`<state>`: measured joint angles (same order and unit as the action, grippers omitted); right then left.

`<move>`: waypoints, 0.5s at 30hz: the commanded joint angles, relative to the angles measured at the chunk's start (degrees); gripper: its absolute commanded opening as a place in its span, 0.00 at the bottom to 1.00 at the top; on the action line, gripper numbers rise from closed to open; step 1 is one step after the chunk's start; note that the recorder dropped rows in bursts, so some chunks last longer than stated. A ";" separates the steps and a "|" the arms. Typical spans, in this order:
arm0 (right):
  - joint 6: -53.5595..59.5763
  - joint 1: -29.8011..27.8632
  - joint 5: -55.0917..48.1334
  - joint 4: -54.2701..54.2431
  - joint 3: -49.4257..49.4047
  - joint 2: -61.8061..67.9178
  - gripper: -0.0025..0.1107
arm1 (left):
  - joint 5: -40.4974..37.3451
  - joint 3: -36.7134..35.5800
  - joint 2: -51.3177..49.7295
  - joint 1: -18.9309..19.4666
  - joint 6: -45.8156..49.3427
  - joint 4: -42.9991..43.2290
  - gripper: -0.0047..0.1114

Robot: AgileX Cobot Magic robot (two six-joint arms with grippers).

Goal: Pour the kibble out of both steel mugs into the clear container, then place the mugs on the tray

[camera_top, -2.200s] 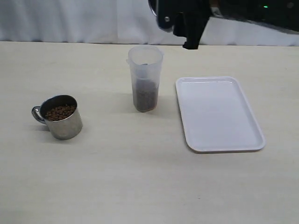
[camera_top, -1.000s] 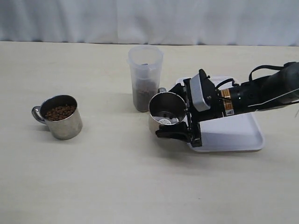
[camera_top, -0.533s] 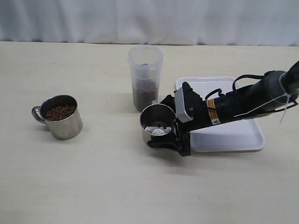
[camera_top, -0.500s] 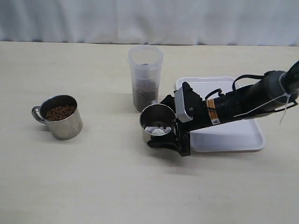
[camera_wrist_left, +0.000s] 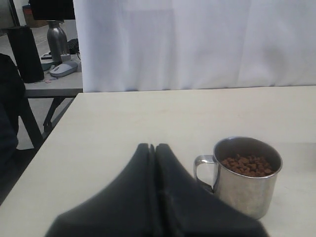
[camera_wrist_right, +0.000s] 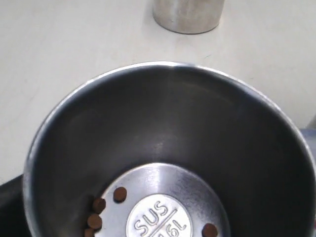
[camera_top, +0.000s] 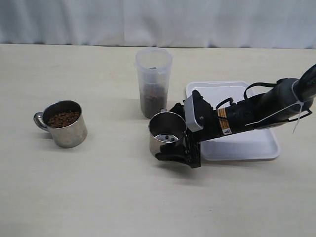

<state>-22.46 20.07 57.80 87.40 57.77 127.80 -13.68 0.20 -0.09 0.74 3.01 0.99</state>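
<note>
A steel mug (camera_top: 61, 123) full of brown kibble (camera_top: 63, 118) stands at the left; the left wrist view shows this full mug (camera_wrist_left: 247, 177) close beside my left gripper (camera_wrist_left: 153, 148), which is shut and empty. The second steel mug (camera_top: 167, 132) stands upright, low at the table, between the clear container (camera_top: 154, 81) and the tray (camera_top: 232, 121). My right gripper (camera_top: 174, 140) is opening at it from the tray side. Its inside (camera_wrist_right: 168, 148) holds only a few pellets (camera_wrist_right: 119, 194). The container's lower part holds kibble (camera_top: 153, 102).
The white tray is bare, with the right arm (camera_top: 256, 111) lying across its near left part. In the right wrist view the full mug (camera_wrist_right: 187, 15) shows beyond the nearly empty one. A white curtain (camera_top: 158, 22) hangs behind the table's far edge.
The right arm has come down from above the container with the nearly empty mug. Over the last second the mug turned from tilted to upright and sank a little to the left.
</note>
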 commanded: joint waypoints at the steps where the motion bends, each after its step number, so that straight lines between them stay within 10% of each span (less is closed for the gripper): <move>1: -2.71 0.05 0.18 0.26 0.19 -1.76 0.70 | 0.52 -0.20 0.09 -0.09 -0.13 -0.20 0.04; 15: -21.44 -0.23 -3.67 11.53 0.19 -9.86 0.76 | 0.66 -0.20 0.09 -0.09 -0.13 -0.20 0.04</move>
<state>-40.17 20.07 54.17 96.64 57.77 120.13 -13.68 0.20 -0.09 0.74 3.01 0.99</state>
